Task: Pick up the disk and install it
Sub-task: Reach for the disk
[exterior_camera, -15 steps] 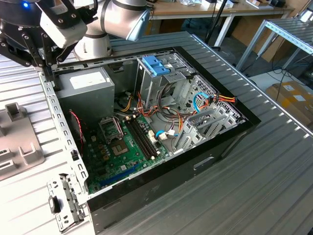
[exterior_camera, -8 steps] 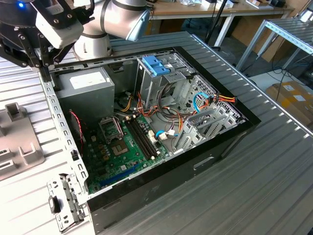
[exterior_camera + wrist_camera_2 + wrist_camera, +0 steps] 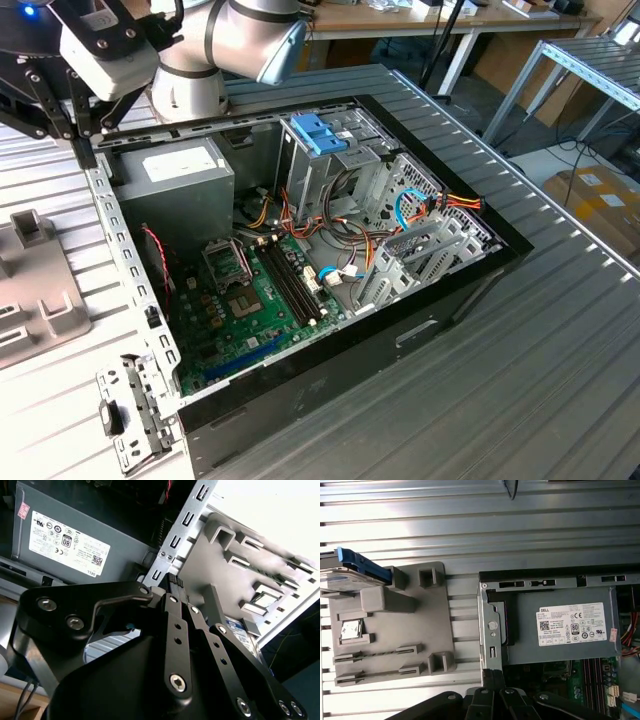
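The disk rests at one end of a grey plastic fixture on the ribbed metal table, outside the open computer case. Its blue side rail faces up along the edge. In the second wrist view the disk shows a strip of its white-and-blue label, mostly hidden behind the black links of the hand.

The hand holds nothing and is apart from the disk. Its fingers meet at the tips, together. In the first wrist view the hand hangs over the case's metal edge, between the fixture and the grey power supply with its white sticker.

In the exterior view the arm reaches in over the case's far corner. The fixture lies on the exterior view's left. Inside the case sit the power supply, a green motherboard and a metal drive cage with a light-blue top.
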Motion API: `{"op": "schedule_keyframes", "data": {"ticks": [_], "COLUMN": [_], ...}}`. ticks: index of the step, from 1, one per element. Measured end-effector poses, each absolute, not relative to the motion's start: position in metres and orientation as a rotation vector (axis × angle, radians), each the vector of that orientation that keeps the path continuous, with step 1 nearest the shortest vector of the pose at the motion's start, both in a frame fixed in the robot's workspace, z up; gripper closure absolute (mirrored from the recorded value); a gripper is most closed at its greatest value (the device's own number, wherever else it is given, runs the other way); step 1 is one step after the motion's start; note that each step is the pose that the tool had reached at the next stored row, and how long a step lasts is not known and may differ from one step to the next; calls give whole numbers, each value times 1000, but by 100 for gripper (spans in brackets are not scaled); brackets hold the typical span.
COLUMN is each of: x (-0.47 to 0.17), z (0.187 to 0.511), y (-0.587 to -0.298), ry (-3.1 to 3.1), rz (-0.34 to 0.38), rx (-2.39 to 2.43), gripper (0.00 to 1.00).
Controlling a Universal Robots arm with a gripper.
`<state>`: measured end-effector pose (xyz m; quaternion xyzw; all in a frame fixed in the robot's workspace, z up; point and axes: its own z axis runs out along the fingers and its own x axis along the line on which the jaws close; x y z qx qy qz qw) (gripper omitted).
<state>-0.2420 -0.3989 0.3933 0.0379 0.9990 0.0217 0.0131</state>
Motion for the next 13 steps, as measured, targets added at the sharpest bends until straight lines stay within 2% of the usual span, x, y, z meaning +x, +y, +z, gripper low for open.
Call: {"op": "schedule_keyframes", "data": {"ticks": [13], "x": [-252], "z": [393], "y": [-399], "ry": [3112], "rz": [68], "rx": [118], "gripper": [89]}}
